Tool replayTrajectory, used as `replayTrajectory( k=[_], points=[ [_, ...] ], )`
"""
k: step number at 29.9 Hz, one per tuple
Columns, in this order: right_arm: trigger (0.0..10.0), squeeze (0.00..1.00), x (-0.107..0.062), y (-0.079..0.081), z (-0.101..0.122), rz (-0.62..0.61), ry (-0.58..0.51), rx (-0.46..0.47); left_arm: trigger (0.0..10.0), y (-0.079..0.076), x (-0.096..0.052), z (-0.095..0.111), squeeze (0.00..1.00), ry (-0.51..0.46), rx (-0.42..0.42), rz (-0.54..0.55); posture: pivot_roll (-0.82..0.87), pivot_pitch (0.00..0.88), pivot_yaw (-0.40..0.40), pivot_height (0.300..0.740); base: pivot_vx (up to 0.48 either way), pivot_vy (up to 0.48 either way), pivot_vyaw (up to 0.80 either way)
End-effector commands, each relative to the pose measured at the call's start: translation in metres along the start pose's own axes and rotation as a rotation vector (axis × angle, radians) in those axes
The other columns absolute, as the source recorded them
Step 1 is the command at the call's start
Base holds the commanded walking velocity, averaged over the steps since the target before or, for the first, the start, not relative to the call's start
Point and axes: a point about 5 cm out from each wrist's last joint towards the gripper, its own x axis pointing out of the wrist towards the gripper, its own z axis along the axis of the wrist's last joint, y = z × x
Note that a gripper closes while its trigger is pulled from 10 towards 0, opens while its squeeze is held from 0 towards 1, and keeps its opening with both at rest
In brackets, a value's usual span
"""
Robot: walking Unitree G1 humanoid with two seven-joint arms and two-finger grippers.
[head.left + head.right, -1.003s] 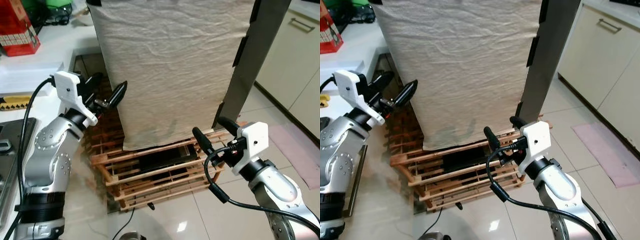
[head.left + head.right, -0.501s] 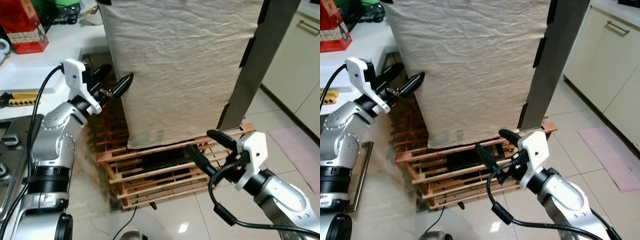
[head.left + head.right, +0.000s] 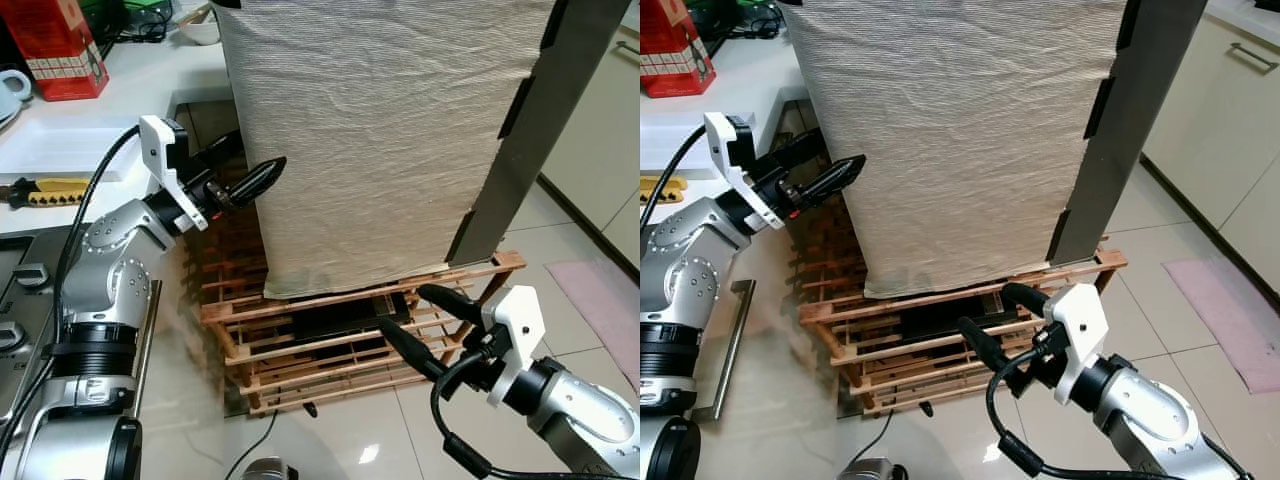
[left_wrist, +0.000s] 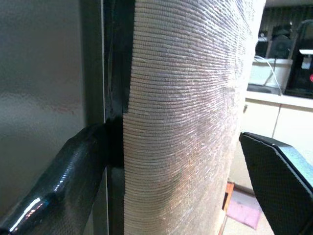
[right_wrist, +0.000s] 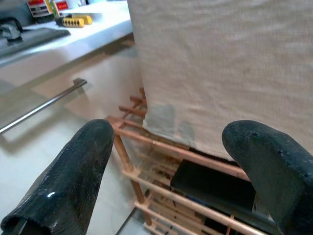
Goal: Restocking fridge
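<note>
The left gripper (image 3: 240, 175) reaches forward, fingers spread astride the left edge of the cloth-covered fridge (image 3: 380, 130). The right gripper (image 3: 425, 325) hovers low, open, near the wooden rack (image 3: 300, 330).

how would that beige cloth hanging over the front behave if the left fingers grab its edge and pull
The beige cloth probably stays fairly flat: it is wrinkled but taped along its edges to the fridge door. It likely feels light and may swing with the door as one stiff panel instead of sliding or bunching. The left gripper, fingers open astride the cloth's edge, could get decent grip, since the left wrist view shows a ribbed weave.
</note>
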Motion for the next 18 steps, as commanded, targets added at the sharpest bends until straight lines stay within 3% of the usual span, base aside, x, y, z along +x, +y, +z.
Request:
replayTrajectory(
  k=[1,3,5,6,7,8,12,13,14,15,16,18],
  points=[
    [10.0,0.00,-0.006,-0.004,0.002,-0.027,-0.001,-0.034,10.0,-0.018,0.011,0.003,0.00,0.020,-0.005,-0.172,0.06,0.000,0.060,0.740,0.000,0.000,0.00],
    [10.0,0.00,-0.009,-0.006,-0.002,-0.043,0.010,-0.029,10.0,-0.023,0.008,0.005,0.00,0.028,-0.038,-0.227,0.06,0.000,0.060,0.740,0.000,0.000,0.00],
    [10.0,0.00,-0.018,-0.009,-0.011,-0.074,0.042,-0.014,10.0,-0.038,0.000,0.011,0.00,0.058,-0.134,-0.373,0.06,0.000,0.063,0.740,0.000,0.000,0.00],
    [10.0,0.00,-0.027,-0.013,-0.020,-0.103,0.075,-0.004,10.0,-0.053,-0.009,0.016,0.00,0.094,-0.209,-0.497,0.06,0.000,0.063,0.740,0.000,0.000,0.00],
    [10.0,0.00,-0.027,-0.013,-0.020,-0.103,0.075,-0.004,10.0,-0.053,-0.009,0.016,0.00,0.094,-0.209,-0.497,0.06,0.000,0.063,0.740,0.000,0.000,0.00],
    [10.0,0.00,-0.040,-0.024,-0.033,-0.216,0.118,-0.004,10.0,-0.064,-0.019,0.022,0.00,0.108,-0.308,-0.566,0.05,0.000,0.064,0.740,0.000,0.000,0.00],
    [10.0,0.00,-0.053,-0.037,-0.044,-0.351,0.142,0.007,10.0,-0.066,-0.025,0.028,0.00,0.066,-0.366,-0.563,0.05,0.000,0.063,0.740,0.000,0.000,0.00],
    [10.0,0.00,-0.058,-0.043,-0.047,-0.415,0.144,0.015,10.0,-0.065,-0.028,0.029,0.00,0.055,-0.375,-0.554,0.05,0.000,0.063,0.740,0.000,0.000,0.00],
    [10.0,0.00,-0.072,-0.059,-0.057,-0.615,0.158,0.038,10.0,-0.061,-0.035,0.033,0.00,0.011,-0.399,-0.512,0.05,0.000,0.062,0.740,0.000,0.000,0.00],
    [10.0,0.00,-0.072,-0.059,-0.057,-0.615,0.158,0.038,10.0,-0.061,-0.035,0.033,0.00,0.011,-0.399,-0.512,0.05,0.000,0.062,0.740,0.000,0.000,0.00],
    [10.0,0.00,-0.086,-0.069,-0.064,-0.754,0.158,0.062,10.0,-0.057,-0.040,0.037,0.00,-0.035,-0.413,-0.462,0.05,0.000,0.060,0.740,0.000,0.000,0.00],
    [10.0,0.00,-0.090,-0.072,-0.066,-0.792,0.155,0.070,10.0,-0.055,-0.041,0.038,0.00,-0.049,-0.416,-0.447,0.05,0.000,0.060,0.740,0.000,0.000,0.00]
  ],
)
